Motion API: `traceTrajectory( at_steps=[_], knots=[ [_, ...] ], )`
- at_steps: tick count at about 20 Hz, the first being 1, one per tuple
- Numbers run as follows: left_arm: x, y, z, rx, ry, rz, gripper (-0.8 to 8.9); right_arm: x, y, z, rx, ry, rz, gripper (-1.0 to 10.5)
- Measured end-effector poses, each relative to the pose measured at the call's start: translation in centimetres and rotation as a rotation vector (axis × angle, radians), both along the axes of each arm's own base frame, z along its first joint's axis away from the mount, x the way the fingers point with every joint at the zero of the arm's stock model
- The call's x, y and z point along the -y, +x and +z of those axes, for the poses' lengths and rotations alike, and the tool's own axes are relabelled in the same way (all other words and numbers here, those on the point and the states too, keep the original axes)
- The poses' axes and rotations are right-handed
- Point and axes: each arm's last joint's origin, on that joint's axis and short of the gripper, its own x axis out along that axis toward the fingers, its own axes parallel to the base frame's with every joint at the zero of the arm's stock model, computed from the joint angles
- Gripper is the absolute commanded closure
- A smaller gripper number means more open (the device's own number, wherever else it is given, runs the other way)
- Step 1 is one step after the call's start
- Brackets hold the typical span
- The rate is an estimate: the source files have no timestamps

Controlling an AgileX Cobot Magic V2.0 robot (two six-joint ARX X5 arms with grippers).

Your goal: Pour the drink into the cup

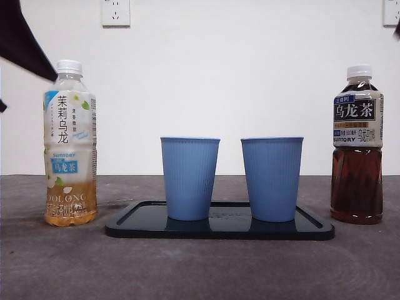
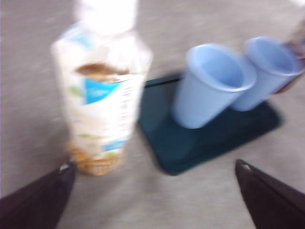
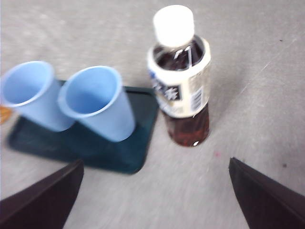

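The left tool [image 2: 152,167] hangs above the desk [image 1: 200,269] with its jaws spread wide and nothing between them, the jasmine oolong bottle [image 2: 102,90] just ahead of one jaw. The right tool [image 3: 155,167] is likewise wide open and empty, hovering near the dark oolong tea bottle [image 3: 181,90].

The dark oolong tea bottle [image 1: 357,147] stands upright and capped at one end of the desk, filled with dark brown tea to well above its label. At the other end, the jasmine oolong bottle [image 1: 69,144] stands upright with a white cap, pale amber tea showing in its lower part. Between them a black tray [image 1: 312,228] lies flat on the grey desk and carries two blue ribbed cups side by side, close but apart. Both the left cup [image 1: 189,178] and the right cup [image 1: 272,178] stand upright; the wrist views look into them and show them empty.
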Motion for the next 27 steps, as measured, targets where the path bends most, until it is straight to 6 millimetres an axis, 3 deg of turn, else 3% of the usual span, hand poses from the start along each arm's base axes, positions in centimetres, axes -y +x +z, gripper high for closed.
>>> traceTrajectory(
  at_steps=[6, 14, 19, 22, 27],
  knots=[
    [0.7, 3.4, -2.0, -0.017, 0.001, 0.006, 0.3, 0.3, -4.5, 1.9, 0.073, 0.132, 0.126, 4.6],
    [1.7, 7.8, -4.7, 0.043, -0.008, 0.011, 0.52, 0.3, -5.2, 1.1, -0.034, 0.168, 0.144, 4.6],
    [1.9, 9.2, -5.5, 0.098, -0.02, 0.012, 3.27, 0.3, -5.2, 1.1, -0.037, 0.17, 0.142, 4.6],
    [2.0, 9.5, -5.4, 0.129, -0.025, 0.014, 5.8, 0.3, -5.2, 1.1, -0.037, 0.17, 0.142, 4.6],
    [1.9, 9.3, -5.3, 0.123, -0.014, 0.029, 6.08, 0.3, -5.1, 1.2, -0.024, 0.162, 0.129, 4.6]
  ],
)
